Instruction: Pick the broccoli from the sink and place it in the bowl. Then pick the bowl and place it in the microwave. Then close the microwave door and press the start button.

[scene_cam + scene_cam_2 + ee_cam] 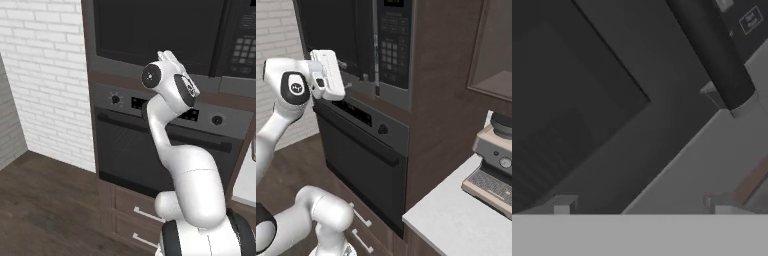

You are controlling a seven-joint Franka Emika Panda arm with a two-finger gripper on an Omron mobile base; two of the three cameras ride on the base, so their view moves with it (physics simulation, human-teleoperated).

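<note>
End effector [342, 70] raised at the lower edge of the microwave door [150, 35], jaws spread wide and gripping nothing. Door shut against the microwave [363, 42], its dark glass and grey lower edge directly ahead of the fingertips [562, 205] in the hand view, with the door's dark bar handle [714, 55] running beside. Keypad [389, 52] just to the right of the end effector. Black oven [363, 155] directly below. Pale counter [456, 220] well off to the right and lower, carrying a coffee machine [496, 160].
</note>
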